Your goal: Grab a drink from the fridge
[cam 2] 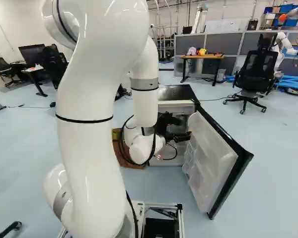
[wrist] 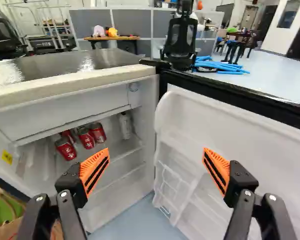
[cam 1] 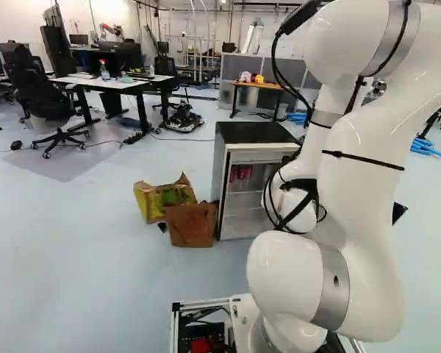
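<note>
"Four red cans (wrist: pixel 85 137) are visible inside the compact fridge (cam 1: pixel 253 132), three in front and one partly hidden behind them. What else shares the interior?"

"One pale container (wrist: pixel 125 125), standing on the hinge side of the cans, below the fridge's top compartment. The cans sit in the upper part too, beneath that same compartment."

"And the door?"

"One door (cam 2: pixel 211 163), swung wide from the fridge, its pale inner face and molded bins exposed."

"Where is the machine?"

"One white robotic arm (cam 1: pixel 364 184) reaches toward the fridge, its single black gripper (cam 2: pixel 181 135) outside the opening, near the door. From the wrist, the gripper (wrist: pixel 156 167) shows two fingers spread well apart, orange pads (wrist: pixel 95 172) facing each other, nothing grasped. The cans lie ahead, beyond the fingertips and untouched."

"What surrounds the fridge?"

"Two bags stand beside it, opposite the door side: one yellow and green bag (cam 1: pixel 158 200), one brown bag (cam 1: pixel 192 225), the brown one nearer the camera. Well behind the fridge, one wooden-topped table (wrist: pixel 127 38) carries two toys, one pink plush (wrist: pixel 98 31) and one yellow toy (wrist: pixel 112 32)."

"Any seating?"

"One black office chair (cam 2: pixel 258 72), beyond the fridge's open door in the right base view."
</note>
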